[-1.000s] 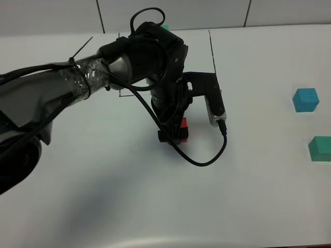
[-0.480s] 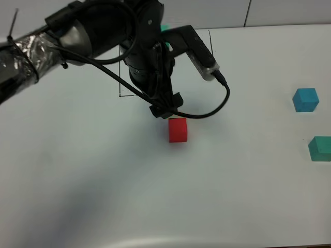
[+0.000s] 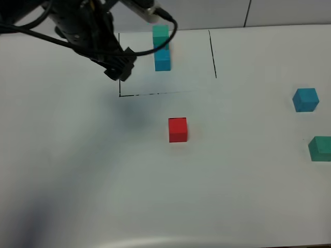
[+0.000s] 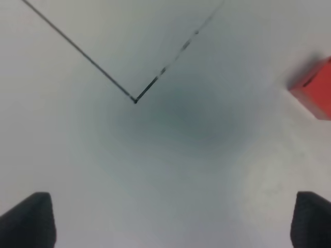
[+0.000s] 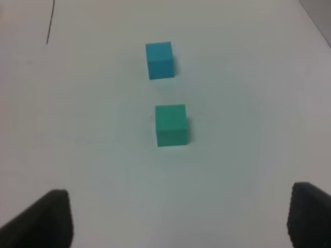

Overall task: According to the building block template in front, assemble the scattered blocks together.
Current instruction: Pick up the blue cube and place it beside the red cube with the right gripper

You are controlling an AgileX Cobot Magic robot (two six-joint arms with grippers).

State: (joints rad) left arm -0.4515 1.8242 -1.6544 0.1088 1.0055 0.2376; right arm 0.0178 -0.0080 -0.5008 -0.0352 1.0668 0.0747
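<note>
The template (image 3: 162, 48) is standing at the far side of the counter (image 3: 77, 170), inside thin black lines (image 3: 155, 94). In it a teal-green cube is sitting against a blue one, both matte. The red cube (image 3: 178, 129) is lying alone near the middle, just outside the lines. The blue cube (image 3: 305, 99) and the green cube (image 3: 320, 148) are lying near each other, not touching, at the right side.

The high camera is showing the left hand (image 3: 118, 68) only as a dark blur beside the lines, so its opening is probably not readable there. Its wrist camera is showing the fingers wide apart, holding nothing, with an edge of the red cube. The right hand (image 5: 176, 222) is appearing only in its own camera, also spread wide and empty, facing the blue and green cubes.
</note>
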